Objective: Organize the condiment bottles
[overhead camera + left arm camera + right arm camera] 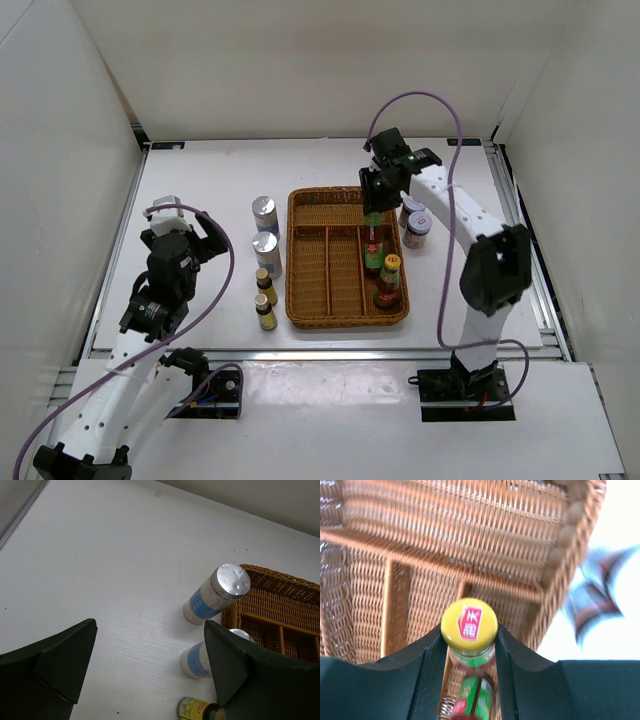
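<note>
Two sauce bottles: the near one upright in the tray's right long compartment, the far one held tilted behind it.
Tray [296,262]: brown wicker, on the table [200,180], with one crosswise compartment at its far end and three long ones nearer the arms.
Far sauce bottle [469,624]: red, yellow cap with a red label, at the far end of that right compartment; I cannot tell if its base rests on the tray floor.
Near sauce bottle [388,283]: same kind, just beside the far one, at the near end, standing free.
Right claw [372,216]: above the tray's right side, pointing down, its fingers [432,655] closed against both sides of the far sauce bottle just under the cap.
Left claw [150,630]: spread wide, holding nothing, over bare table left of the tray.
Far shaker [265,215] and near shaker [267,253]: silver-topped, upright on the table just left of the tray.
Tiny bottles [264,283] [265,313]: dark, yellow labels, on the table beside the tray's near left corner.
Jars [412,211] [417,231]: touching or nearly so, on the table just right of the tray's far right corner.
</note>
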`<state>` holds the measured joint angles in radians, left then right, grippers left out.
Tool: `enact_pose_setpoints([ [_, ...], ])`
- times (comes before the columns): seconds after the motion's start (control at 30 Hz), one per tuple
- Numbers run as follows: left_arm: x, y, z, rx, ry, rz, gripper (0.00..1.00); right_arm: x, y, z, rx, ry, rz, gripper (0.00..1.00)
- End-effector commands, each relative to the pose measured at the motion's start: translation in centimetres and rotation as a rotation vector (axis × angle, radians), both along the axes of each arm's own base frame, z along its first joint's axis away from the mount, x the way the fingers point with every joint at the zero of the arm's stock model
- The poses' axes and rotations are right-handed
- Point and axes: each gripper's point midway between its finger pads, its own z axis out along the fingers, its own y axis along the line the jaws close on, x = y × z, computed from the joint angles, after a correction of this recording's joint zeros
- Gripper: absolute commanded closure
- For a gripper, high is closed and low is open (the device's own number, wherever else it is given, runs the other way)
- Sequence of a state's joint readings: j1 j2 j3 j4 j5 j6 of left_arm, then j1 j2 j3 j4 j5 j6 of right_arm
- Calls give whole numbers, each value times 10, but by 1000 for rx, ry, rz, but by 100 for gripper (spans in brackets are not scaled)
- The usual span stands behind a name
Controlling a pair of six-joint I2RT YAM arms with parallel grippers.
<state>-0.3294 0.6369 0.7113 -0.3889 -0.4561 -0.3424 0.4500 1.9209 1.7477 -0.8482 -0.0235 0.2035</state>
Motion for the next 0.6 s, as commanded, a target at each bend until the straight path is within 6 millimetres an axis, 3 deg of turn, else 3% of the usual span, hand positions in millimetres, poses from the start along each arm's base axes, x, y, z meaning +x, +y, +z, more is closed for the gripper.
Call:
enact_pose_setpoints([
  [0.0,-1,-4,1,-16,-10,-17,1,3,2,76,-13,-301,-51,100],
  [0.17,-1,-4,1,-16,-10,-17,1,-18,-4,96,-58,-436,-92,100],
  [0.2,-1,-4,1,-16,-10,-17,1,-19,-14,88,-93,-438,-129,100],
  [0.27,-1,-4,1,-16,-10,-17,1,-30,-13,86,-106,-442,-126,100],
  [0.3,-1,-4,1,-16,-10,-17,1,-35,-12,73,-121,-422,-112,100],
  [0.43,-1,-4,1,-16,-10,-17,1,-50,-22,53,-177,-425,-160,100],
  [0.57,-1,-4,1,-16,-10,-17,1,-50,-27,53,-176,-499,-217,100],
])
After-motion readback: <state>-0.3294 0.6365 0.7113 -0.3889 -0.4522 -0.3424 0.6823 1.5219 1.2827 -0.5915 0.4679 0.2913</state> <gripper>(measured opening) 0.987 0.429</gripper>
